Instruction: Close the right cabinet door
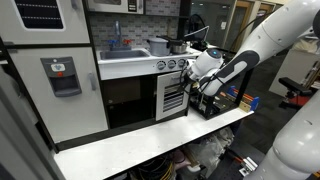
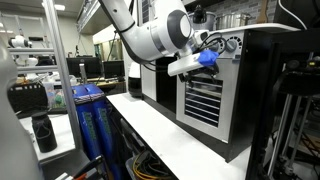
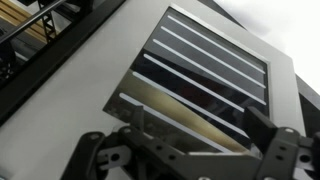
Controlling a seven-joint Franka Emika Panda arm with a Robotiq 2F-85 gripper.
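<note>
The right cabinet door [image 1: 172, 97] stands just behind the table's [image 1: 150, 145] back edge, towards the corner where the arm reaches in. The gripper [image 1: 205, 82] hangs close to the door's outer side. In the wrist view its fingers [image 3: 95, 155] are spread wide with nothing between them, and the slatted window [image 3: 205, 70] fills the frame. I can't tell if the door is fully flush. I'd push flat on the white frame, not the slats, near the free edge and straight towards the cabinet, so the fingers don't snag.

Lab rm w/ ceiling lights [image 2: 62, 6], long white bench [image 1: 150, 140], toy fridge [image 1: 60, 80], blue bin [image 2: 88, 95] in bkgd
</note>
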